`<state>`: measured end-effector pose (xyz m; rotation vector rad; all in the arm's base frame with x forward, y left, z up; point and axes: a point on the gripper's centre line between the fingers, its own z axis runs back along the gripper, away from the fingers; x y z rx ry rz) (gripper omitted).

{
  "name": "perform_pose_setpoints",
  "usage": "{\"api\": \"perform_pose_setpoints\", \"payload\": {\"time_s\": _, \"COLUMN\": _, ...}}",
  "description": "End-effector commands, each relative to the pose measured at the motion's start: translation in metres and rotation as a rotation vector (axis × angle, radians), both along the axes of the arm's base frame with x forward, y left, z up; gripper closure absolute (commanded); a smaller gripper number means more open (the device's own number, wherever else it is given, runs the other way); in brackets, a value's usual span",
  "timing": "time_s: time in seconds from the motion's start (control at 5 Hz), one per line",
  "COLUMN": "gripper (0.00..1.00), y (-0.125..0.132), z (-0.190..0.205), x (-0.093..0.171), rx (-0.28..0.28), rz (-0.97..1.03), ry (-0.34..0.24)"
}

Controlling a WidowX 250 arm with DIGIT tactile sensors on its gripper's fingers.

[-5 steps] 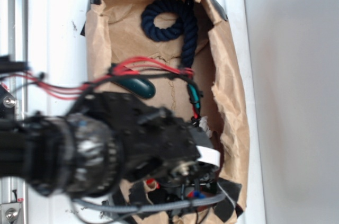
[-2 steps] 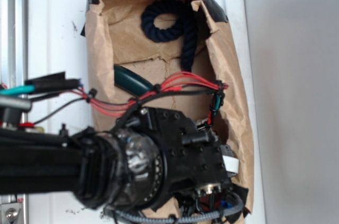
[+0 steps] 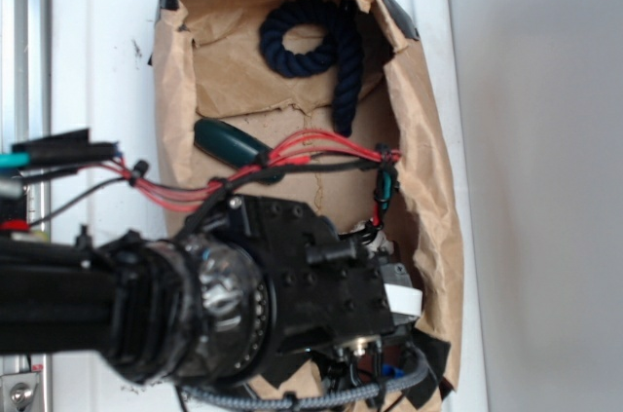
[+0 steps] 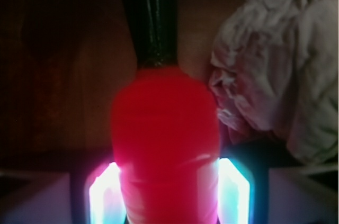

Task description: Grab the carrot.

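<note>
As seen up close, carrot [image 4: 164, 144] sits between pincer [image 4: 165, 195] fingers [image 4: 105, 195]

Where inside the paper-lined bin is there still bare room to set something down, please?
Bare paper lies between the rope and the green capsule, left of the rope's tail. The lower half is crowded by the arm, its wires and the claw around the carrot.

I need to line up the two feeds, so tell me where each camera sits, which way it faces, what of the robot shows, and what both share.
Exterior: sits above, looking down on the paper-lined bin with a rope and a dark green capsule; the black arm and red wires fill the lower half.
Wrist: sits on the gripper, looking out along the fingers at the carrot between them, with a crumpled cloth to the right.
Shared: the gripper, the inside of the bin and the crumpled cloth; the carrot is hidden from the exterior view.
</note>
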<state>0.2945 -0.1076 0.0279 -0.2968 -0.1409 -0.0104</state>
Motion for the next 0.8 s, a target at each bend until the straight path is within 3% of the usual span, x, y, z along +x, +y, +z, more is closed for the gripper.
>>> {"api": "perform_pose_setpoints", "payload": {"time_s": 0.0, "gripper": 1.0, "y": 0.05, "z": 0.06, "x": 0.011, "rx": -0.034, "rz": 0.137, "ry": -0.01}}
{"api": "perform_pose_setpoints", "payload": {"time_s": 0.2, "gripper": 1.0, "y": 0.082, "z": 0.087, "x": 0.009, "rx": -0.04, "rz": 0.224, "ry": 0.01}}
{"api": "perform_pose_setpoints", "payload": {"time_s": 0.6, "gripper": 1.0, "y": 0.103, "z": 0.132, "x": -0.008, "rx": -0.001, "rz": 0.256, "ry": -0.009}}
